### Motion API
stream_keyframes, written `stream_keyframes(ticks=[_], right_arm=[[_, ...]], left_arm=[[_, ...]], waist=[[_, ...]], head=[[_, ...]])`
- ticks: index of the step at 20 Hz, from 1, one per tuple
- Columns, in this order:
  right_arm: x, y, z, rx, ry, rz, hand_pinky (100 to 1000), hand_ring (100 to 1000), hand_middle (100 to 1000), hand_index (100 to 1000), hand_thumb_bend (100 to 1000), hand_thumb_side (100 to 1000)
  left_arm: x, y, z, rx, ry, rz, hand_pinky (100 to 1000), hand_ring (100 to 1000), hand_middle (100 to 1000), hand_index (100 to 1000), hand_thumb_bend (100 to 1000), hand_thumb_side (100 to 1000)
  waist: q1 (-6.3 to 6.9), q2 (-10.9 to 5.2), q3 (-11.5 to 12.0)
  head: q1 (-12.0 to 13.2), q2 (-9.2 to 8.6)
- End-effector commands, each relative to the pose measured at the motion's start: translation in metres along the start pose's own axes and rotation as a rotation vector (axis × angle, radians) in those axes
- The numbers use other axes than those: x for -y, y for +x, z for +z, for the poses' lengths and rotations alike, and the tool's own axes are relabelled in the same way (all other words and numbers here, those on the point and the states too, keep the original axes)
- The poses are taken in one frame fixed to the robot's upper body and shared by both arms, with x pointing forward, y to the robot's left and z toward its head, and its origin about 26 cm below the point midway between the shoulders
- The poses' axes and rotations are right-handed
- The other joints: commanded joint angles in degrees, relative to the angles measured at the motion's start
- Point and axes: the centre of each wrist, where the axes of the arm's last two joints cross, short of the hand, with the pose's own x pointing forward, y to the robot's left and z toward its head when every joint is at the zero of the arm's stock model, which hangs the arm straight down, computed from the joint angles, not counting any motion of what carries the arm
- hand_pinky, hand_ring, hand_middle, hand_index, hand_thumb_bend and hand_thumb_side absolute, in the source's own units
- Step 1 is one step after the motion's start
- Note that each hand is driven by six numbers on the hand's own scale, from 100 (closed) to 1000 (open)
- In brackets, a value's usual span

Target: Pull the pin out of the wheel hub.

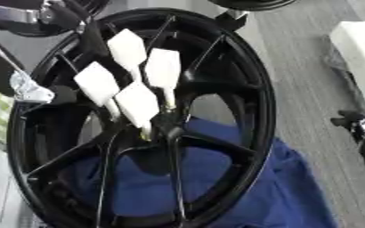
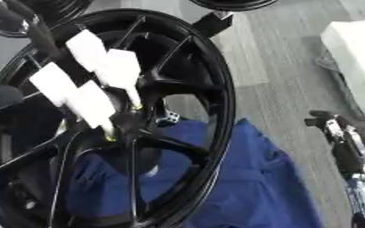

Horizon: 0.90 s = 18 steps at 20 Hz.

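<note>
- Looking down, we see the black wheel [image 1: 216, 89] on a blue cloth [image 1: 294, 191], four white-tagged pins [image 1: 137, 103] in its hub.
- Our right hand [image 2: 341, 133] shows at the right edge; finger state unclear.
- Left hand shows at the top left.

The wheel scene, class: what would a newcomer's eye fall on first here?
First the big black wheel, filling the left and middle of the view, with four white tags clustered at its hub. Next the blue cloth spread beneath it on the grey floor. The robot's right hand shows at the right edge, apart from the wheel.
</note>
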Motion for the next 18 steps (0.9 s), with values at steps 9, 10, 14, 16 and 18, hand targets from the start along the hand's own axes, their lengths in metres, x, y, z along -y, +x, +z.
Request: stream_keyframes(ticks=[9, 10, 14, 16, 18], right_arm=[[0.001, 0.009, -0.007, 0.03, 0.015, 0.012, 1000, 796, 569, 742, 100, 755], [0.001, 0.009, -0.007, 0.031, 0.016, 0.012, 1000, 796, 569, 742, 100, 755], [0.0, 0.009, -0.008, 0.031, 0.019, 0.01, 1000, 796, 569, 742, 100, 756], [0.0, 0.009, -0.008, 0.032, 0.021, 0.009, 1000, 796, 569, 742, 100, 756], [0.0, 0.009, -0.008, 0.031, 0.022, 0.009, 1000, 796, 569, 742, 100, 757]], left_arm=[[0.0, -0.009, -0.003, 0.055, -0.135, -0.1, 805, 702, 692, 825, 344, 329], [0.001, -0.01, -0.004, 0.053, -0.137, -0.098, 804, 700, 690, 824, 343, 332], [0.005, -0.014, -0.008, 0.051, -0.146, -0.088, 802, 695, 688, 823, 333, 338], [0.007, -0.016, -0.01, 0.055, -0.15, -0.083, 802, 693, 686, 822, 326, 339], [0.008, -0.016, -0.012, 0.06, -0.152, -0.079, 803, 693, 685, 822, 318, 336]], waist=[[-0.56, -0.64, -0.3], [-0.56, -0.64, -0.4], [-0.6, -0.61, -0.5], [-0.62, -0.58, -0.6], [-0.61, -0.57, -0.6]], head=[[0.2, -0.18], [0.2, -0.18], [0.1, -0.3], [0.1, -0.31], [0.1, -0.38]])
